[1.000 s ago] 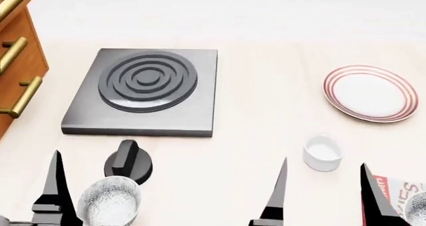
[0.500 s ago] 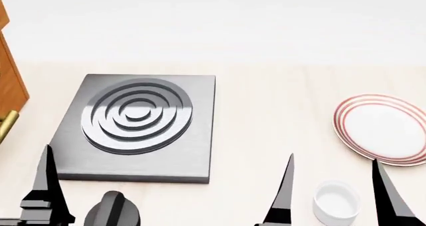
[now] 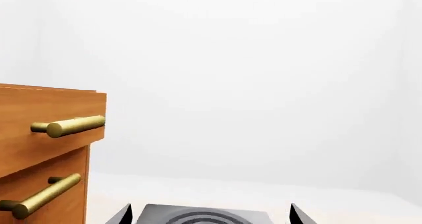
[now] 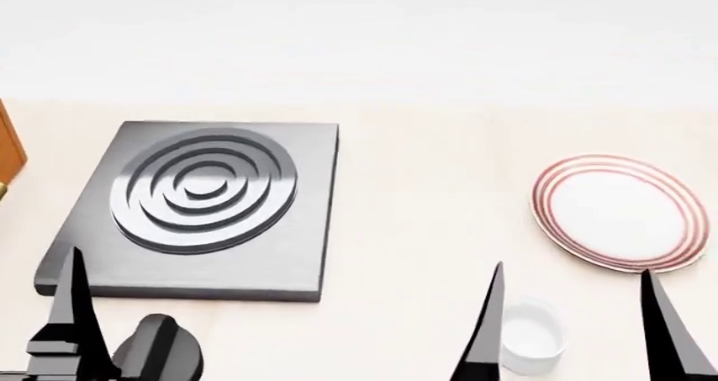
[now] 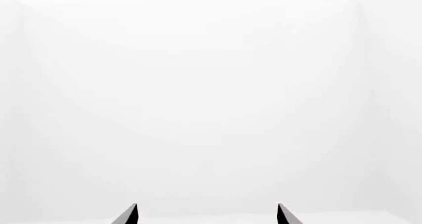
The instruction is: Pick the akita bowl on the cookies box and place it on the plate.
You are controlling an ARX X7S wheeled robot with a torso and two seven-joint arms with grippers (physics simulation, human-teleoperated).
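Note:
The plate [image 4: 620,213], white with red rings, lies on the pale counter at the right in the head view. The akita bowl and the cookies box are out of view. My right gripper [image 4: 571,268] stands open just in front of the plate, nothing between its two dark fingers. In the right wrist view the right gripper [image 5: 207,214] shows only fingertips against a white wall. My left gripper [image 3: 209,214] is open and empty, facing the stove. One of its fingers [image 4: 73,314] rises at the head view's lower left.
A dark square stove plate [image 4: 202,204] with concentric rings lies left of centre, a black knob [image 4: 157,360] in front of it. A small plain white cup [image 4: 530,337] sits below the right fingers. Wooden drawers [image 3: 46,135] with brass handles stand at the far left.
The head view has swung up and to the right: a speckled bowl and the cookies box dropped out of the bottom edge, and the drawers slid almost off left. Both grippers stay open.

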